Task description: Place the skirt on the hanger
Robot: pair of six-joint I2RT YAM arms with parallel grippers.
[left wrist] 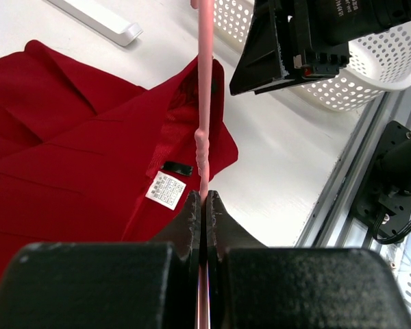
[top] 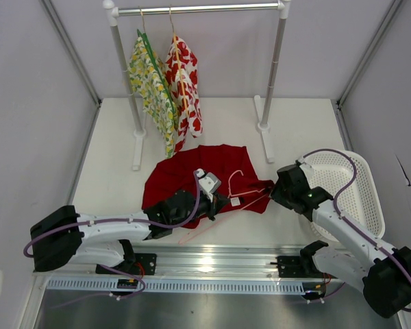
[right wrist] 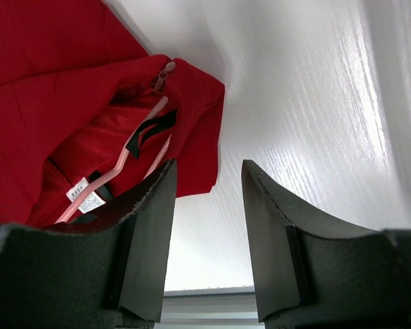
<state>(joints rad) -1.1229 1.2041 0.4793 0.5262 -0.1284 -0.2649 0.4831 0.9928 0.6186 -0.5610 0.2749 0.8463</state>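
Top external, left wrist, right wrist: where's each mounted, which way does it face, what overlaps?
Top external: above and behind the bases, looking down at the table, rack and skirt; left arm and right arm show whole.
Left wrist: on the left arm, looking along the shut left pincer at the hanger it holds; right arm and basket beyond.
Right wrist: on the right arm, looking down past the open right pincer at the skirt and table.
Shared: all three show skirt and hanger.
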